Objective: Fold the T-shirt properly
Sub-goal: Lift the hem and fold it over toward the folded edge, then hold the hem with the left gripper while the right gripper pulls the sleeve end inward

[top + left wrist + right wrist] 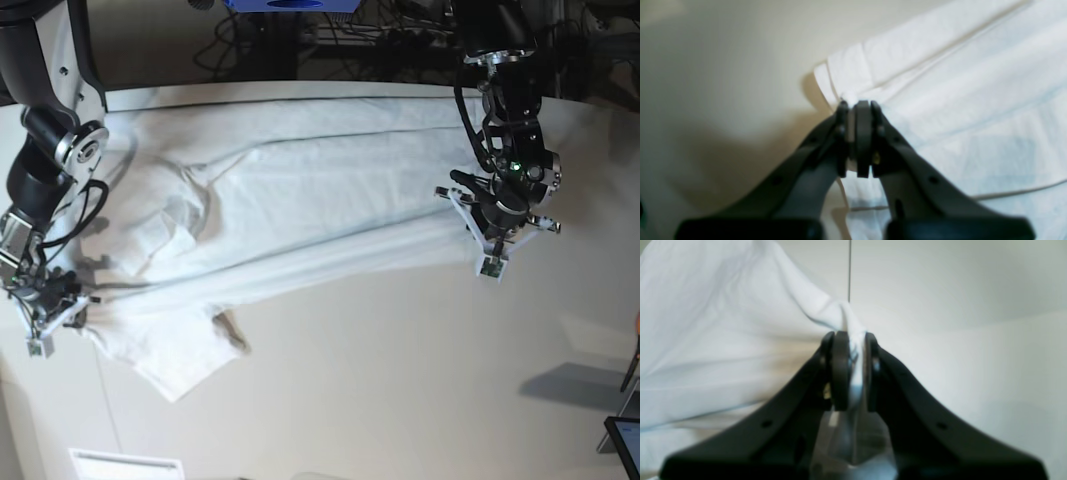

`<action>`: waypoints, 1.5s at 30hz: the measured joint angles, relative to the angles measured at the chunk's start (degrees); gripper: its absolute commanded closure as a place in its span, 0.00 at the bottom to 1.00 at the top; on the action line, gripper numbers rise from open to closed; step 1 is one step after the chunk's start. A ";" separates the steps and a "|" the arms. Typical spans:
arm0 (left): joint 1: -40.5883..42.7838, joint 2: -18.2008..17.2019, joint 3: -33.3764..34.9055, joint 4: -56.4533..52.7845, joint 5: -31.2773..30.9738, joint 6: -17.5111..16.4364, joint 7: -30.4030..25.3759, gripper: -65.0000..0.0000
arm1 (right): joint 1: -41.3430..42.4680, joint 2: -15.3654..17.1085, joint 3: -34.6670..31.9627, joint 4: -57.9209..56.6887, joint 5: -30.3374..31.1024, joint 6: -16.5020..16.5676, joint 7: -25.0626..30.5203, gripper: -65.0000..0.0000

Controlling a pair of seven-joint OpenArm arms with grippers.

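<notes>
— Where's the shirt (300, 190)?

— I see it spread across the table (400, 380), one long fold along its near side, a sleeve poking toward me.

— Your grippers?

— Left gripper (858, 110) has its fingers pressed together on the hem corner. Right gripper (853, 340) pinches a bunched edge, lifting it slightly.

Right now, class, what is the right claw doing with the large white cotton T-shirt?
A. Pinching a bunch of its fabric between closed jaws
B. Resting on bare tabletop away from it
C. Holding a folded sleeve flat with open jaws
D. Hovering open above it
A: in the right wrist view the right claw has its jaws closed on a bunched ridge of the large white cotton T-shirt, the fabric rising toward the grip.
</notes>
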 measured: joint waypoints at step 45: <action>-0.07 0.09 0.22 -7.02 0.24 0.02 -2.78 1.00 | -0.87 -7.54 -27.30 14.16 0.26 -5.29 -1.77 0.47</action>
